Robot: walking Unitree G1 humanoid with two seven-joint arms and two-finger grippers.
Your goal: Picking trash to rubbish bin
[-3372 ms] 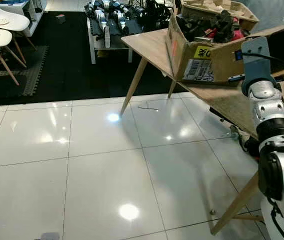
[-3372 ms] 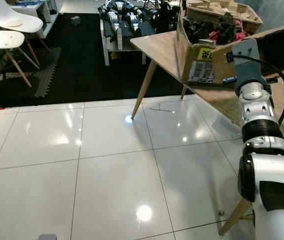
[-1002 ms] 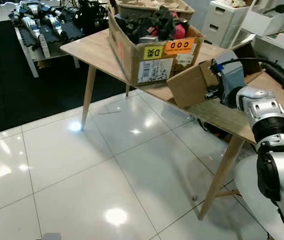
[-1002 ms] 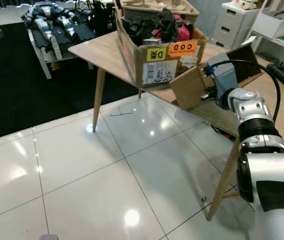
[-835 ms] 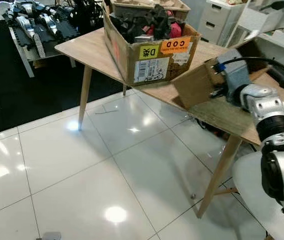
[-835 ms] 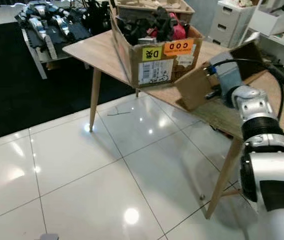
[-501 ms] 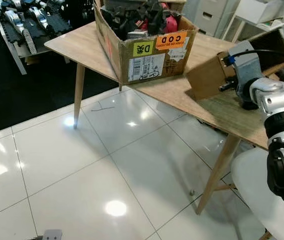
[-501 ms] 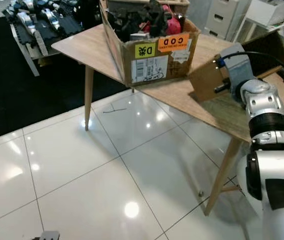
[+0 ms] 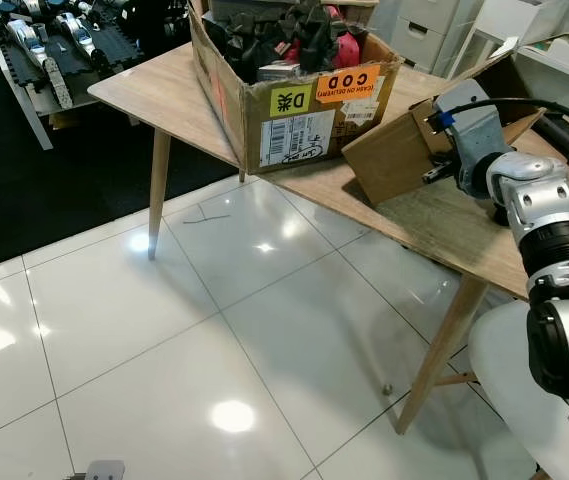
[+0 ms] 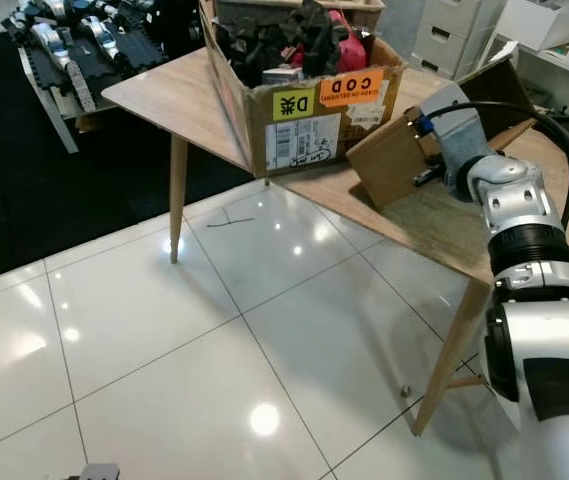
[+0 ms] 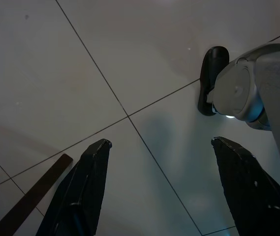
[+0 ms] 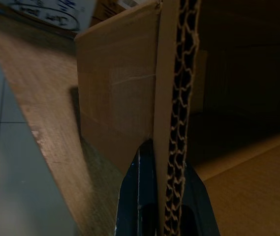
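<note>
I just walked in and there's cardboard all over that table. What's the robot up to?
The robot's right tool is shut on the edge of a flap of an empty cardboard box lying on its side on the wooden table. Beside it sits a larger carton stuffed with dark items. The left tool hangs open over the tiled floor, idle. The box has not left the table yet.

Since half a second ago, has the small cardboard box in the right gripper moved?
Yes. The small cardboard box, held by the right gripper, has shifted to the robot's left, closer to the labelled carton.
</note>
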